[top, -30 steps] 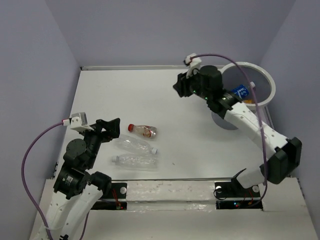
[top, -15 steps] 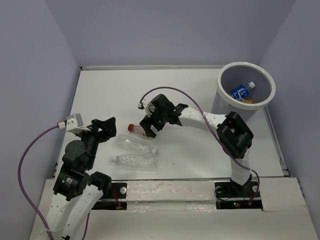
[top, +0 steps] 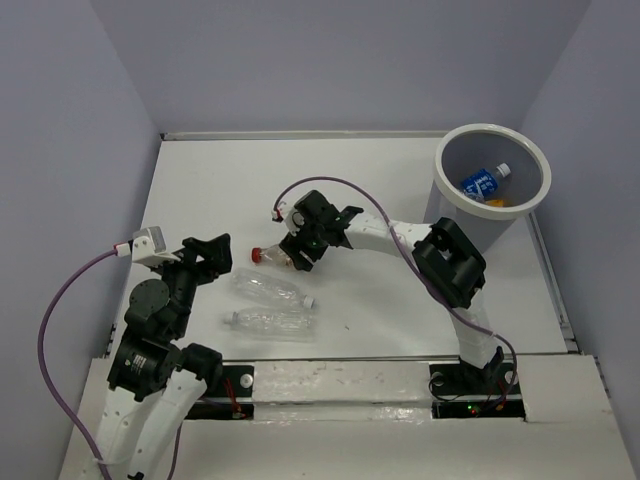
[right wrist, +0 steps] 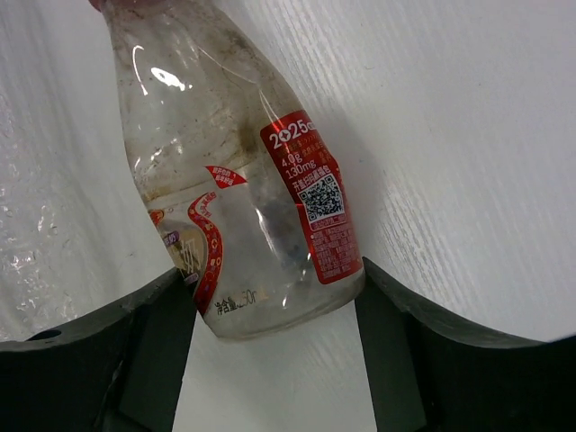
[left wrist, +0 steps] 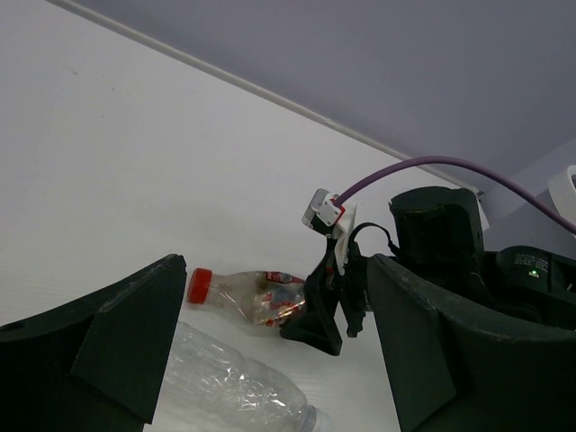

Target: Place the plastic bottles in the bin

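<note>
The red-capped bottle (top: 272, 257) with a reddish label lies on the white table, cap to the left. My right gripper (top: 298, 254) is open, with its fingers either side of the bottle's base (right wrist: 270, 225) in the right wrist view. Two clear bottles (top: 268, 290) (top: 270, 322) lie just in front of it. My left gripper (top: 210, 258) is open and empty, left of the bottles. It looks at the red-capped bottle (left wrist: 238, 295) and one clear bottle (left wrist: 229, 387). The bin (top: 452, 150) stands at the back right, holding a blue-labelled bottle (top: 482, 182) and something orange (top: 498, 203).
Grey walls close the table at the back and both sides. The right arm's purple cable (top: 340, 186) loops above its wrist. The right arm stretches from its base (top: 480, 375) across the middle of the table.
My right arm swung from the bin down to the red-capped bottle, then slid its open fingers around the base. The bottle shifted slightly left. The left gripper barely moved.
</note>
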`<action>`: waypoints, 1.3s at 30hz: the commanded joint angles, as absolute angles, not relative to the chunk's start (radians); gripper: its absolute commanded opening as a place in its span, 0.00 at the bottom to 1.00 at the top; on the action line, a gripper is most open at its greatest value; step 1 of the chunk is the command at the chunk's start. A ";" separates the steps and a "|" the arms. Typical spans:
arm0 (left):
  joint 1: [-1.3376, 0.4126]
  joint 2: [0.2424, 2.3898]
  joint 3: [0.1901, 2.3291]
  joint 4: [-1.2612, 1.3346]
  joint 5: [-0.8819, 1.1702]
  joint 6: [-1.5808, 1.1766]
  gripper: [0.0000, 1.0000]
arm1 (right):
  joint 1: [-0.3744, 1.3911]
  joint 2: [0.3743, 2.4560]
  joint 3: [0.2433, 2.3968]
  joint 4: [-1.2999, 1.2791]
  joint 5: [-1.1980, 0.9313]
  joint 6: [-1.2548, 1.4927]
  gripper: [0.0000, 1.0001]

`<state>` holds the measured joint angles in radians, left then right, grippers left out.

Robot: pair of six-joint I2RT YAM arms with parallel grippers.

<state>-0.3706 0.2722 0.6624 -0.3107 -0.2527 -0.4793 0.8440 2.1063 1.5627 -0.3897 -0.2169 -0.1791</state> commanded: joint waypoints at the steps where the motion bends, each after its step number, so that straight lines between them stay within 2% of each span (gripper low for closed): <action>1: -0.354 0.285 0.673 -0.259 -0.229 -0.463 0.91 | 0.844 2.086 1.586 -0.341 -0.195 -0.166 0.60; 6: -0.344 0.279 0.670 -0.256 -0.216 -0.462 0.91 | 0.844 2.027 1.548 -0.304 -0.181 -0.163 0.47; 10: -0.342 0.275 0.669 -0.253 -0.210 -0.460 0.91 | 0.844 1.932 1.484 -0.276 -0.157 -0.153 0.41; 20: -0.341 0.267 0.667 -0.249 -0.196 -0.457 0.91 | 0.844 1.649 1.301 -0.203 -0.023 -0.063 0.37; 29: -0.333 0.262 0.667 -0.244 -0.184 -0.457 0.91 | 0.831 1.277 1.212 -0.186 0.374 0.058 0.36; 35: -0.327 0.265 0.666 -0.239 -0.163 -0.453 0.91 | 0.712 1.134 1.246 -0.189 0.580 0.086 0.35; 39: -0.325 0.267 0.667 -0.236 -0.149 -0.445 0.91 | 0.496 1.094 1.255 -0.196 0.635 0.110 0.36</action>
<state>-0.3321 0.2714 0.6624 -0.2867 -0.1764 -0.4702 0.6613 1.1183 1.2133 -0.2344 0.4801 0.0685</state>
